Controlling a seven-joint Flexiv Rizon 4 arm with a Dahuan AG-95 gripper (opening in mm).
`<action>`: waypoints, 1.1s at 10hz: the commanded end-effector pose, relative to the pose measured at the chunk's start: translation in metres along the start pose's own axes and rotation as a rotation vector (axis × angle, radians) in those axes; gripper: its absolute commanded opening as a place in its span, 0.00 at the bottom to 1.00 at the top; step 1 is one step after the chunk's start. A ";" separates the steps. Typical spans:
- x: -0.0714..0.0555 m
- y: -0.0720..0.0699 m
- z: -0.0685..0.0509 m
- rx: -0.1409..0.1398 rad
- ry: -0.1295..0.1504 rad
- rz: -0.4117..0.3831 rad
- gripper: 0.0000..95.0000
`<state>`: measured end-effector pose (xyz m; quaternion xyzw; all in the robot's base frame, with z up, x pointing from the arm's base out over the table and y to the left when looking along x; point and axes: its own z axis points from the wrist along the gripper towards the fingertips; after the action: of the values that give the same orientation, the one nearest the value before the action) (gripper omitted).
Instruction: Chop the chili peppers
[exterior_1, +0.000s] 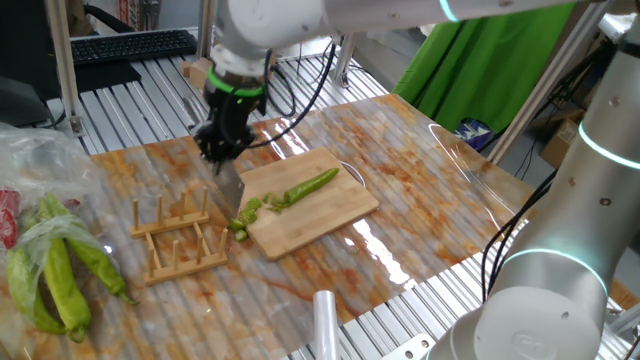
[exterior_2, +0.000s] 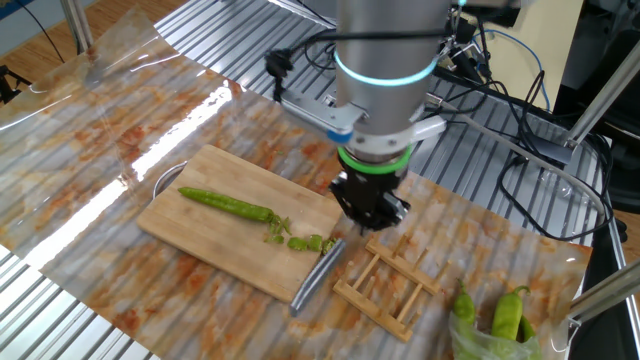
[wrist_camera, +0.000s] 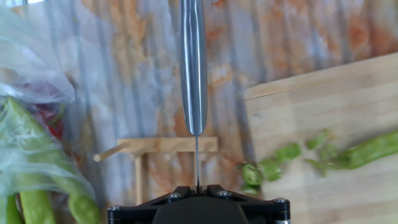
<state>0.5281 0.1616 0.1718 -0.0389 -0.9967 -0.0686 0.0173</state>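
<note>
Hand view: knife held over the surface beside the cutting board.

The tool (wrist_camera: 198, 190), at the bottom edge, grips a knife (wrist_camera: 193, 68) whose steel handle runs straight up the frame. Beneath it lies a wooden rack (wrist_camera: 155, 149). At right, the cutting board (wrist_camera: 323, 106) carries a chili pepper (wrist_camera: 367, 150), with cut green chunks (wrist_camera: 270, 169) near its left edge. At left, long green peppers (wrist_camera: 37, 186) lie in a plastic bag (wrist_camera: 37, 62).

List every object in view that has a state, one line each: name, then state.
chili pepper: lying on the board, partly chopped, one end cut into pieces
cut pieces: loose at the board's edge
knife: held in the gripper, blade down by the board's edge
gripper: shut on the knife
cutting board: flat on the table
wooden rack: empty
large green peppers: whole, uncut
</note>
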 end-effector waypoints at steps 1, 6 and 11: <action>-0.002 -0.023 -0.008 0.030 -0.009 -0.059 0.00; -0.012 -0.073 0.000 0.048 -0.043 -0.145 0.00; -0.026 -0.093 0.002 0.062 -0.048 -0.178 0.00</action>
<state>0.5485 0.0646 0.1567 0.0514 -0.9980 -0.0367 -0.0097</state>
